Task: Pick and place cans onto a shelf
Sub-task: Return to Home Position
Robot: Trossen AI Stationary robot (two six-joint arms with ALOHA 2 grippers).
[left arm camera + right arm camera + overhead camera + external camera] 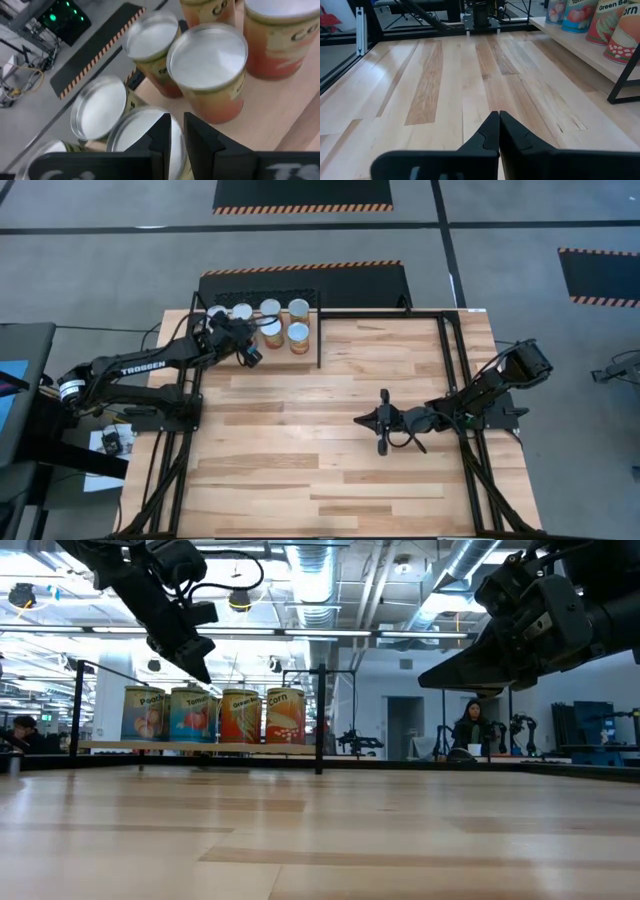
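Note:
Several cans stand upright on the shelf (300,355) at the table's far left; their tops are silver and their labels orange, yellow or bluish. The low view shows four in a row, among them a corn can (285,715) and a green-bean can (240,716). My left gripper (250,352) hovers above the cans at the shelf's left part, slanting down, its fingers (165,131) a narrow gap apart over one can's top (137,132). It holds nothing. Over the bare table's right middle, my right gripper (362,420) hangs shut and empty.
A thin black frame with an upright post (318,340) edges the shelf's right end. The plank tabletop (300,440) stretches between the two arms. Beyond the table in the low view, people sit in the room (470,725).

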